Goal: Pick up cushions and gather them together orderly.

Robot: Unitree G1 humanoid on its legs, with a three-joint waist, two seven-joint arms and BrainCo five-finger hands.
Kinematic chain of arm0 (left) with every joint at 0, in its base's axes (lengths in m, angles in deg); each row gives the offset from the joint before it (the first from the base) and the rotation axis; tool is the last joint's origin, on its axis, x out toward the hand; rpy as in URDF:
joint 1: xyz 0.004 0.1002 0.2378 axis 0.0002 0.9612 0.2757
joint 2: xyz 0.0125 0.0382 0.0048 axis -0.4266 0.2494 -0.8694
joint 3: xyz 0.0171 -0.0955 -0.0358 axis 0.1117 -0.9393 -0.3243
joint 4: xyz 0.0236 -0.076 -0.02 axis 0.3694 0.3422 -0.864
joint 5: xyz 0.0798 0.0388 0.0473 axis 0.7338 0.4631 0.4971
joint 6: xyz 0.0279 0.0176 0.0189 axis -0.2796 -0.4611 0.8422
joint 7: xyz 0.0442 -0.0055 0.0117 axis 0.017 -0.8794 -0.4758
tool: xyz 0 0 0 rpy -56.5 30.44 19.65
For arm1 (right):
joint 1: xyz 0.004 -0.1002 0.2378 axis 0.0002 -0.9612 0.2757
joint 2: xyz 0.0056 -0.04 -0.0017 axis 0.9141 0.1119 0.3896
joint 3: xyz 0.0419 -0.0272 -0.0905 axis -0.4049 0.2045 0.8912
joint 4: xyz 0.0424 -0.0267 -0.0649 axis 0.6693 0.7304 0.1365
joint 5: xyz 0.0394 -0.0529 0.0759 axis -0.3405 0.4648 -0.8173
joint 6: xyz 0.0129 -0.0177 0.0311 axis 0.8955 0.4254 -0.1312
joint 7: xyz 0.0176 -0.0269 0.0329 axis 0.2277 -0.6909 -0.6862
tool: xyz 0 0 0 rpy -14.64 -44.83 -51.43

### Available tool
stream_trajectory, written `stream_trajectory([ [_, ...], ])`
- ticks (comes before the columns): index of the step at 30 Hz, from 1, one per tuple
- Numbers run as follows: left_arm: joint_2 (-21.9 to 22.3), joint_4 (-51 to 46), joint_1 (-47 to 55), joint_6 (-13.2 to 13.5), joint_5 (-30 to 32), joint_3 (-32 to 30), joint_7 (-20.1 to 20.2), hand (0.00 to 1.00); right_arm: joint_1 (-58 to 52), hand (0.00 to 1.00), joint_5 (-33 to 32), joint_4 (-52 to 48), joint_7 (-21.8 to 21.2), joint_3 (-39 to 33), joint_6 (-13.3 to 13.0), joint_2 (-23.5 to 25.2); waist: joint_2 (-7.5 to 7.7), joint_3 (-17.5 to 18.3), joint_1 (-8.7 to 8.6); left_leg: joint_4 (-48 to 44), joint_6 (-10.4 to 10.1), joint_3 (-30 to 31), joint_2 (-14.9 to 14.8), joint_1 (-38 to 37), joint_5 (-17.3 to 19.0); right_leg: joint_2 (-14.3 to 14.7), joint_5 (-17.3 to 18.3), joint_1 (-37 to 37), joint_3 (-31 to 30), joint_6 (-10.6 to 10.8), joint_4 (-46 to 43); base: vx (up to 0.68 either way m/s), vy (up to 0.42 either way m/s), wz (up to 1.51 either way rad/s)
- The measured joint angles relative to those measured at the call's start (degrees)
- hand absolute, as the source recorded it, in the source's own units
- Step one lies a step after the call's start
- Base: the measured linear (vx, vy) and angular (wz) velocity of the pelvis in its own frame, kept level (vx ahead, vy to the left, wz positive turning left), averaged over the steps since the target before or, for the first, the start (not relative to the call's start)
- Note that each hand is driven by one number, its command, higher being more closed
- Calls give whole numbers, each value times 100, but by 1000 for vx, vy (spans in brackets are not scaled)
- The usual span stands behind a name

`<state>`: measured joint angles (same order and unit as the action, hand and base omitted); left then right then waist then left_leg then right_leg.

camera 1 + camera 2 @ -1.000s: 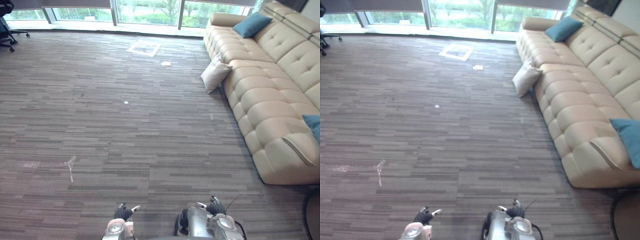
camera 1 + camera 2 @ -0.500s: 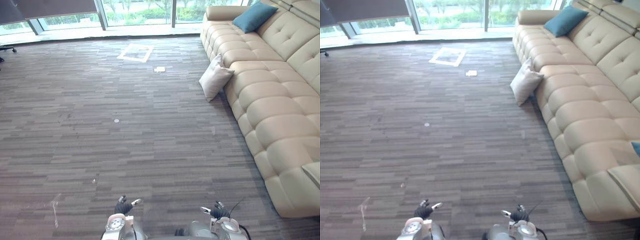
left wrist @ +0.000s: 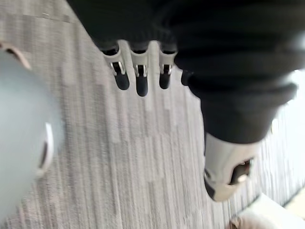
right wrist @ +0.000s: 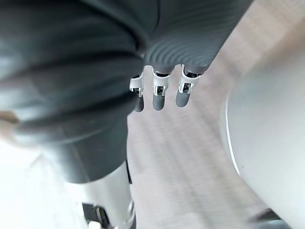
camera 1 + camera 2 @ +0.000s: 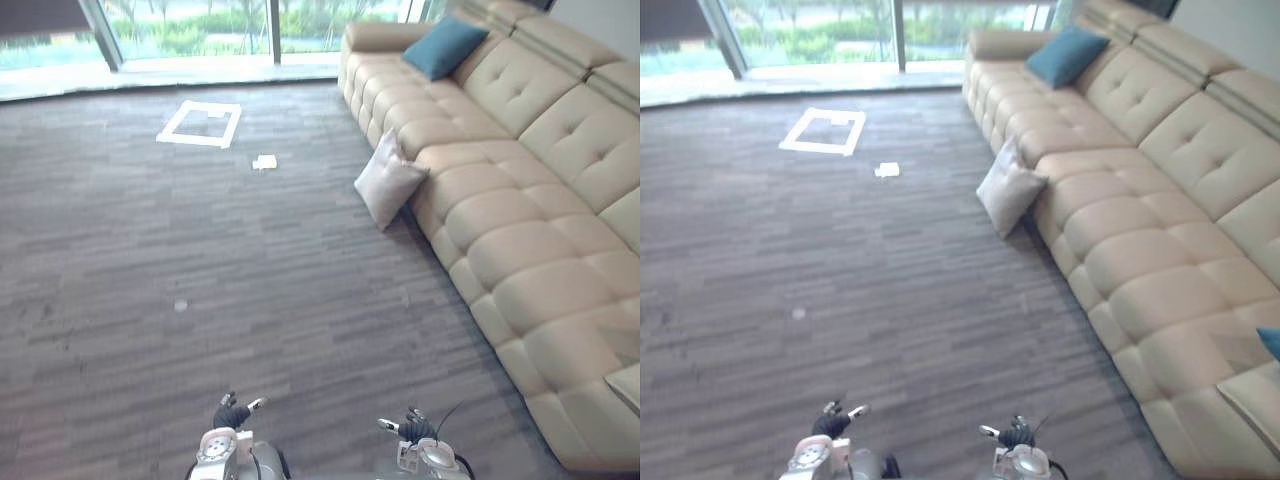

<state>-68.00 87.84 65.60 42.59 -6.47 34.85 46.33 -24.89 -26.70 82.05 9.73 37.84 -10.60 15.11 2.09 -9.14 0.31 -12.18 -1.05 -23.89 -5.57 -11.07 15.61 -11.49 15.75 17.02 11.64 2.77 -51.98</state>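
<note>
Against the sofa (image 5: pixel 520 240) front we note a white cushion (image 5: pixel 388 185) on the carpet (image 5: pixel 200 250), teal cushion (image 5: pixel 444 47) up on it; left hand (image 5: pixel 232 412) and right hand (image 5: pixel 411 426) loose-fingered, empty.

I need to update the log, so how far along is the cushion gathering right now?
Nothing looks gathered yet. The pale cushion leans on the carpet against the sofa, apart from the teal cushion at the sofa's far end. Left hand and right hand are open and empty. Every pickup is left.
</note>
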Motion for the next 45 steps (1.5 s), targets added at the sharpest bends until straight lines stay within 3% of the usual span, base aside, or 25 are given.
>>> stream_trajectory([
  [2, 47, 115, -2, -13, -2, 67, 2, 0, 21, 0, 1, -22, -19, -4, -20, -98, -18, -14, -80, 349, 1, -29, -1, -466, 3, 165, -169, 415, 303, -96, 1336, 584, -57, 27],
  [3, 70, 108, -3, -4, 1, 112, 8, 0, 16, 0, 2, -25, -18, -3, -8, -171, -20, -15, -103, 593, -56, -22, 17, -760, 43, 258, -634, 483, 387, -106, 2402, 639, -122, 44],
  [4, 82, 106, -4, 1, 0, 112, 8, 0, 5, 0, 3, -16, -19, -4, 3, -197, -19, -15, -113, 661, -108, -6, 34, -856, 77, 286, -778, 495, 390, -108, 2707, 689, -151, 67],
  [5, 98, 111, 18, 10, 0, 104, 10, 0, -56, 0, 3, 27, -26, -34, 28, -263, 2, -63, -147, 813, -299, 176, 100, -1208, 198, 333, -1407, 501, 191, -317, 2916, 650, -159, 53],
  [6, 183, 108, 26, 20, 2, 69, 10, 0, -46, 0, -4, 19, -25, -32, 23, -334, -38, -76, -170, 813, -300, 291, 52, -1395, 204, 331, -1587, 564, 126, -539, 2469, 648, -174, 44],
  [9, 322, 122, 32, 8, 118, 46, 5, 0, 33, 0, -9, -81, -25, -63, 21, -457, -461, -9, -219, -156, -454, 594, -415, -1135, 55, 375, -503, 675, 329, -585, 1484, 563, -246, 22],
  [11, 366, 92, 28, -2, 124, -16, 9, 0, 5, 0, -7, -142, -24, -56, 80, -446, -531, -68, -302, -2770, -753, 1296, -1004, 5, -730, 563, -101, 81, 520, -661, 1605, 562, -319, 40],
  [13, 396, -114, 110, 1, 120, -161, 20, 0, -26, 0, -26, -96, -8, -31, 120, -414, -575, -93, -221, -4544, -861, 1291, -1439, 734, -762, 862, 8, -648, 550, -788, 2049, 602, -226, -21],
  [14, 375, -192, 132, -2, 112, -266, 12, 0, -31, 0, -32, -5, -9, 8, 121, -368, -452, -123, -189, -5015, -748, 1142, -1517, 1143, -641, 941, 54, -1175, 537, -841, 2419, 658, -171, -34],
  [18, 383, -495, 124, 22, 104, -330, 18, 0, -113, 0, -141, 75, 34, -19, 167, -318, -310, -128, -39, -3752, -359, 276, -1435, 2315, -221, 977, 7, -2350, 362, -757, 3575, 527, -50, -18],
  [20, 408, -572, 114, 39, 98, -451, 12, 0, -105, 0, -141, 77, 47, -37, 179, -272, -310, -135, 36, -2650, -374, 192, -1184, 2604, -251, 946, 1, -2731, 191, -732, 3896, 581, 105, -55],
  [21, 397, -569, 105, 111, 95, -465, 4, 0, -87, 0, -140, 80, 76, -51, 164, -213, -291, -133, 111, -1408, -358, 191, -853, 2703, -541, 825, 117, -3030, -2, -516, 4106, 677, 179, -70],
  [22, 399, -564, 106, 117, 97, -464, 3, 0, -87, 0, -140, 81, 84, -48, 160, -209, -300, -132, 115, -1104, -335, 199, -782, 2705, -670, 809, 161, -3104, -63, -445, 4154, 645, 305, -86],
  [24, 364, -562, 124, 123, 71, -468, -16, 0, -103, 0, -139, 129, 106, 7, 163, -212, -316, -104, 218, -749, -170, 315, -658, 2681, -1515, 741, 354, -3377, -408, -211, 4239, 553, 297, -78],
  [26, 208, -557, 89, 112, 47, -445, -35, 0, -82, 0, -129, 237, 106, 0, 152, -26, -69, 61, 184, -953, 14, 164, -485, 2660, -1213, 486, 208, -3331, -704, -262, 4137, 524, 273, -46],
  [28, 124, -498, 99, 101, 51, -436, -39, 0, -120, 0, -121, 236, 102, -9, 150, 43, 96, 106, 203, -1191, 153, -1, -409, 2509, -860, 300, -118, -2970, -1025, 43, 3224, 557, 334, -18],
  [30, 22, -310, 29, 56, 59, -353, -55, 0, -131, 0, -34, 232, 88, -17, 115, 6, 135, -5, 162, -950, 105, -60, -70, 1607, -288, -55, -902, -1849, -1117, 529, 262, 621, 320, -10],
  [34, 17, -93, 67, -9, 59, -225, -80, 0, -151, 0, -14, 11, 75, 20, 34, -27, 35, 15, 45, -453, 26, -189, -28, 556, -31, -30, -248, -767, -514, 231, -628, 489, 137, 0],
  [37, 45, 65, 45, -37, 61, -114, -61, 0, -74, 0, -16, -76, 75, 0, 5, -57, -17, 2, -74, 11, 11, -246, -94, -109, -40, 117, -21, 5, 179, -53, 743, 499, 9, 20],
  [39, 80, 100, 45, -39, 75, -31, -42, 0, -105, 0, -16, -162, 78, -3, 12, -88, -18, 3, -117, 293, -11, -242, -92, -508, -29, 237, -448, 130, 488, -247, 2011, 553, -100, 40],
  [40, 85, 96, 59, -37, 123, 17, -29, 0, -136, 0, -15, -170, 77, 4, 26, -102, 7, 16, -126, 390, -215, -230, -52, -739, 34, 292, -1029, 97, 610, -347, 2800, 630, -138, 35],
  [41, 101, 141, 40, -39, 149, -16, -26, 0, -185, 0, -12, -170, 46, 10, 26, -115, 42, 1, -138, 401, -526, -201, -13, -1030, 193, 287, -1630, 106, 583, -843, 2824, 635, -125, 11],
  [42, 199, 156, 23, -49, 163, -10, -29, 0, -120, 0, -12, -166, 38, 12, 23, -259, -175, -32, -84, 406, -560, -244, -160, -1132, 209, 357, -1595, 144, 687, -868, 2560, 577, -111, -6],
  [43, 279, 160, 24, -42, 195, 19, 12, 0, -150, 0, -11, -166, 33, -3, 30, -359, -284, 46, -121, 336, -728, -231, -250, -1112, 71, 382, -1129, 176, 750, -863, 2364, 503, -147, -10],
  [45, 414, 163, -38, -45, 364, 47, 52, 0, -152, 0, -22, -163, 28, -43, 41, -420, -389, 28, -212, -230, -852, -109, -467, -971, -176, 453, -638, 117, 828, -824, 2089, 526, -246, 6],
])
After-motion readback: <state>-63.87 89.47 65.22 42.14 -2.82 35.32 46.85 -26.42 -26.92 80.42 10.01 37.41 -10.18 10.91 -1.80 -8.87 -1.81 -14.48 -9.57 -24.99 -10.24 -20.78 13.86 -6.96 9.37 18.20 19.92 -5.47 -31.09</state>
